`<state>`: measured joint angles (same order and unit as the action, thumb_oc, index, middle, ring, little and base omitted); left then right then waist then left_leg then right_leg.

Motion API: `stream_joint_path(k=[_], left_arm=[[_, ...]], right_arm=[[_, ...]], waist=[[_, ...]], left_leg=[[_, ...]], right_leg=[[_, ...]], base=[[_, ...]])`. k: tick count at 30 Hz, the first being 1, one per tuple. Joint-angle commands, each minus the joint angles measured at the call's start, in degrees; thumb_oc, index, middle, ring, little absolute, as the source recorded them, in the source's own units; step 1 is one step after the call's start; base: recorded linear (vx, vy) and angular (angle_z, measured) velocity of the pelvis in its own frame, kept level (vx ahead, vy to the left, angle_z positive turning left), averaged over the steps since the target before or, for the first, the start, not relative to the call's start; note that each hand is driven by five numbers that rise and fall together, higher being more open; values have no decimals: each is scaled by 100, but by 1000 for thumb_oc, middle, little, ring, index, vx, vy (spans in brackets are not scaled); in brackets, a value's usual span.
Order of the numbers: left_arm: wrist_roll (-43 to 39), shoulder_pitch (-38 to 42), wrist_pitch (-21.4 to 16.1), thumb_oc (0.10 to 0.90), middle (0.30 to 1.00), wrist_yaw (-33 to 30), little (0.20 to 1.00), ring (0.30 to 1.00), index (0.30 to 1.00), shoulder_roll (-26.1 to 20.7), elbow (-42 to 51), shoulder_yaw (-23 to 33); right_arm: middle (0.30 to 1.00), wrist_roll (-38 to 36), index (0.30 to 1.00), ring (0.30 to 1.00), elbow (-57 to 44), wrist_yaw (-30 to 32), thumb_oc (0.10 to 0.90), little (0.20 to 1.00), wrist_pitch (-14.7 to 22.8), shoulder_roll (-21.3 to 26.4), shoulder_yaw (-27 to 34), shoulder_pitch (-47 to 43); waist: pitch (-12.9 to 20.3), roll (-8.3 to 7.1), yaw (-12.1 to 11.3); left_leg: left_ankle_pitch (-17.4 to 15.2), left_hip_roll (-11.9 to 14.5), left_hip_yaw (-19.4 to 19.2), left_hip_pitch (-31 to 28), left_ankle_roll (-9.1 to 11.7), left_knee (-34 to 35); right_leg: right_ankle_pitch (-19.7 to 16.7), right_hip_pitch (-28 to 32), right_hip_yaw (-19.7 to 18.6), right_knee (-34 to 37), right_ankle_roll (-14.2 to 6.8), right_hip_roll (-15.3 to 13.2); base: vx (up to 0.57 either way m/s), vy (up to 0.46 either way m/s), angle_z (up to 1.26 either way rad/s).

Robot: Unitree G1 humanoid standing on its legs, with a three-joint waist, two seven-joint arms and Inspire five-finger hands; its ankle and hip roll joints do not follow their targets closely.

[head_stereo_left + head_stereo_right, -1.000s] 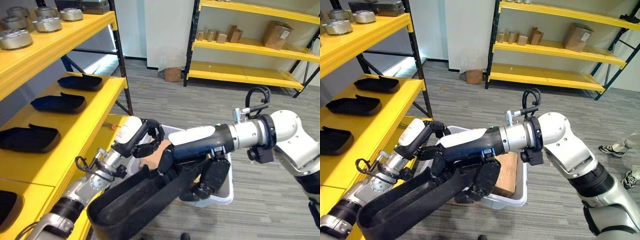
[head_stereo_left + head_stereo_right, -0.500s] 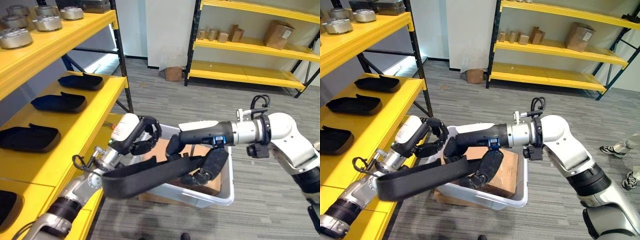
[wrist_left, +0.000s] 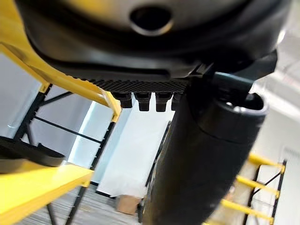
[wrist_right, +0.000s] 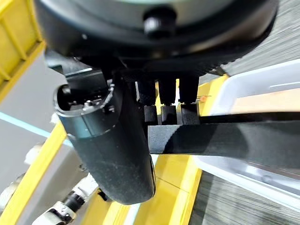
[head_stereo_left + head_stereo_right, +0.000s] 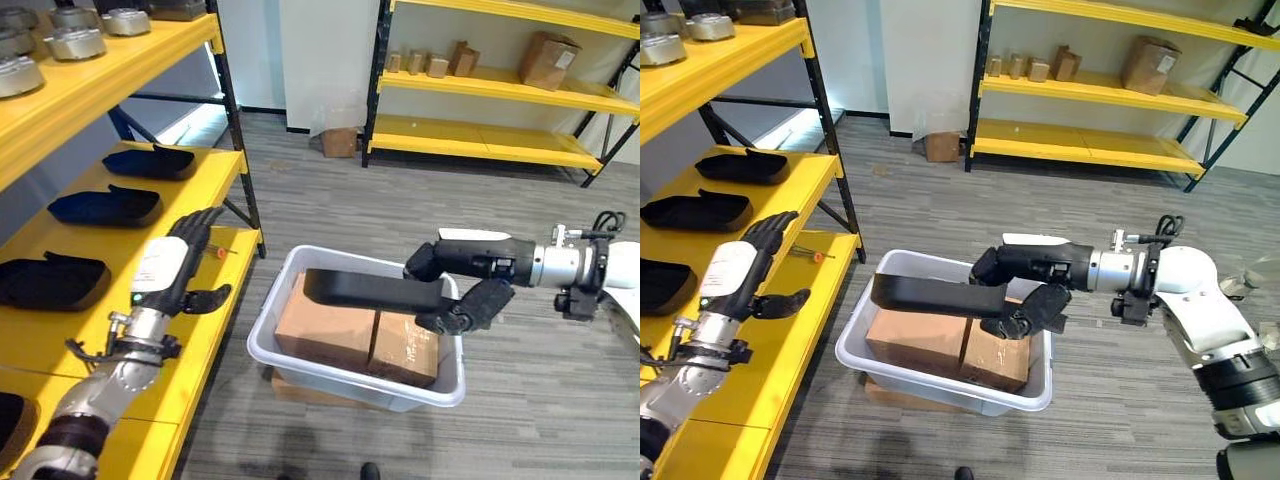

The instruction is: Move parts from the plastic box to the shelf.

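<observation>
The long black part [image 5: 375,290] hung level over the white plastic box [image 5: 300,380], its right end clamped in the curled fingers of the right hand [image 5: 462,295]. Matte and gently curved like a shallow moulded tray, it looked stiff and fairly light, but held at one end it would probably lever downward; a grip nearer the middle seemed safer. The left hand [image 5: 180,265] hovered with fingers spread, holding nothing, over the glossy yellow shelf [image 5: 200,330], where similar black trays [image 5: 105,205] lay. Two cardboard cartons [image 5: 355,340] sat in the box.
</observation>
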<state>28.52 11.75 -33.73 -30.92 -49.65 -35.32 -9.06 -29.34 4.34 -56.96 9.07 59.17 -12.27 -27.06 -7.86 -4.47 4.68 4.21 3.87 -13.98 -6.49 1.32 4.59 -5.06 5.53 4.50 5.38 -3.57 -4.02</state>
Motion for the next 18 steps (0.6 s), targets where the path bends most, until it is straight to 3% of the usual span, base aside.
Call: stream_joint_path(k=[1,8,18], left_arm=[[50,572,-550,900,1000,-501,1000,1000,1000,-437,51,284],[1,568,-1221,900,1000,-142,1000,1000,1000,-552,632,11],[-1062,759,-1425,900,1000,1104,1000,1000,1000,-360,1929,-492]], right_arm=[[300,-668,300,300,161,368,400,300,596,228,545,-432],[300,-747,300,300,238,322,400,300,695,316,517,-452],[300,-658,300,300,100,362,400,300,764,133,342,-565]], waist=[[358,3,-73],[341,12,-88],[329,16,-147]], left_leg=[[-462,272,224,-234,270,41],[-476,266,220,-240,266,41],[-487,243,291,-241,242,41]], right_leg=[[370,211,204,-242,-512,-448],[353,226,198,-212,-518,-446],[349,252,187,-207,-506,-452]], base=[[0,0,0],[0,0,0],[0,0,0]])
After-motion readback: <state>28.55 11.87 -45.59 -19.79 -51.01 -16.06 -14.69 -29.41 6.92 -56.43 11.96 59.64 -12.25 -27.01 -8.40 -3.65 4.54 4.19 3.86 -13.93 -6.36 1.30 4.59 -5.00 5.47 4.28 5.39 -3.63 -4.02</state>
